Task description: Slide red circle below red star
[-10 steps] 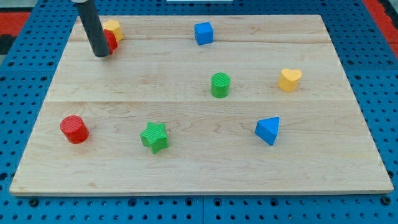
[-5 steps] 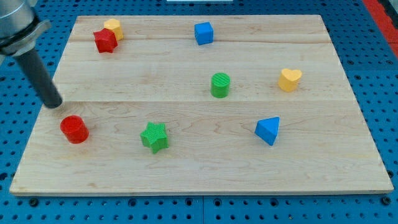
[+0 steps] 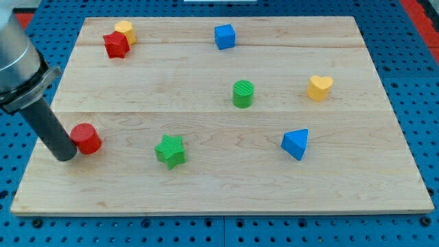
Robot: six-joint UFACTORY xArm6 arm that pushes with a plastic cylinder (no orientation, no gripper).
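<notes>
The red circle (image 3: 87,138) lies near the board's left edge, low in the view. The red star (image 3: 116,44) sits at the top left, touching a yellow block (image 3: 125,30) just behind it. My tip (image 3: 65,157) rests on the board at the red circle's lower left, touching or almost touching it. The dark rod rises from there to the upper left and hides the board's left edge.
A blue cube (image 3: 224,36) sits at the top centre, a green circle (image 3: 243,93) at the middle, a yellow heart (image 3: 319,87) at the right, a green star (image 3: 170,150) and a blue triangle (image 3: 296,143) lower down. The wooden board (image 3: 206,185) lies on a blue pegboard.
My tip swept from beside the red star down the left side to the red circle's lower left. The red circle has shifted slightly right and up.
</notes>
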